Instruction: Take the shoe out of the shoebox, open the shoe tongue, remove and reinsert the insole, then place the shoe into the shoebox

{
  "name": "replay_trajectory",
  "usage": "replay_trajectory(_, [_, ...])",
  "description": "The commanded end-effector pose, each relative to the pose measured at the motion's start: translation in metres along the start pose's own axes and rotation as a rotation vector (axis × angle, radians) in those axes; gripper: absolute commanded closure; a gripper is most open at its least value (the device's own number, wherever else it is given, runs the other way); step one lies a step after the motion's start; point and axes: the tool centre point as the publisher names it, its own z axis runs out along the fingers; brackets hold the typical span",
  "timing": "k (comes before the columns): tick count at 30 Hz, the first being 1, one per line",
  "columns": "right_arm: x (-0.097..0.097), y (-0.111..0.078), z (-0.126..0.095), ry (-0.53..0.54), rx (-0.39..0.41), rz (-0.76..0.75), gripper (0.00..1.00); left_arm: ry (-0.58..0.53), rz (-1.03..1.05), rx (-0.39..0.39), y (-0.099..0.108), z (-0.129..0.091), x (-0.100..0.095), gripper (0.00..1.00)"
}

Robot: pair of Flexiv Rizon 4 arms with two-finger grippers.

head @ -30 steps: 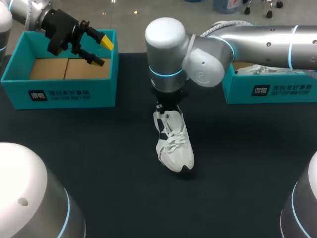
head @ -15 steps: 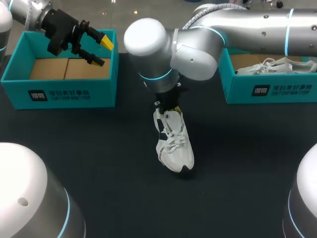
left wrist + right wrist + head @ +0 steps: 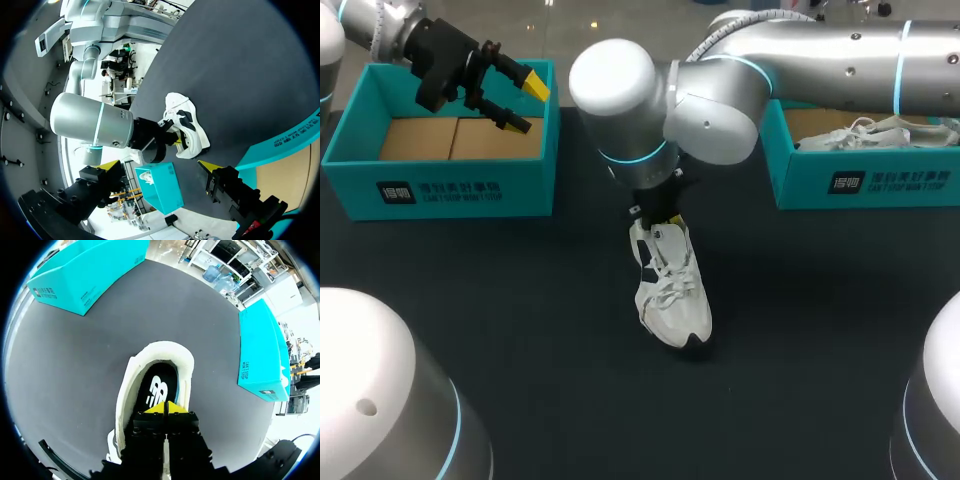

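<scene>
The white shoe (image 3: 672, 295) stands upright on the black table (image 3: 570, 340), outside both boxes, with its toe towards the robot and its heel towards the far edge. The right gripper (image 3: 665, 216) hangs straight above the shoe's heel opening. In its own wrist view the two yellow tips are pressed together with only a thin seam between them, and they sit just inside the collar, over the dark insole (image 3: 156, 386). From this angle I can't make out whether they have any of the insole's edge nipped between them.

Well away from the shoe, behind it and on the robot's left, the left gripper (image 3: 520, 105) hangs over the left shoebox (image 3: 440, 190) with its fingers spread wide and nothing between them. The right shoebox (image 3: 860, 182) lies behind the shoe on the opposite side, with a second white shoe (image 3: 865, 132) lying in it.
</scene>
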Motion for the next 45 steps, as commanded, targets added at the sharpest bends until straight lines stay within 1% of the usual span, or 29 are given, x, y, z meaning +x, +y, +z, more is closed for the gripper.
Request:
replay_trajectory(1, [0.001,0.003,0.009,-0.001,0.006,0.0,1.0,0.002,0.001,0.002,0.0,-0.001,0.0,0.0])
replay_trajectory(10, [-0.001,0.006,0.017,-0.016,0.026,0.0,1.0,0.002,0.001,0.002,0.0,-0.001,0.0,0.0])
replay_trajectory(22, [-0.005,0.005,0.026,-0.013,0.043,0.012,1.0,0.002,0.001,0.002,0.0,-0.001,0.0,0.0])
replay_trajectory(36, [0.0,0.002,0.041,0.021,0.069,0.016,1.0,0.002,0.001,0.002,0.0,-0.001,0.0,0.0])
replay_trajectory(45, [0.003,0.004,0.047,0.069,0.073,0.017,1.0,0.002,0.001,0.002,0.0,-0.001,0.0,0.0])
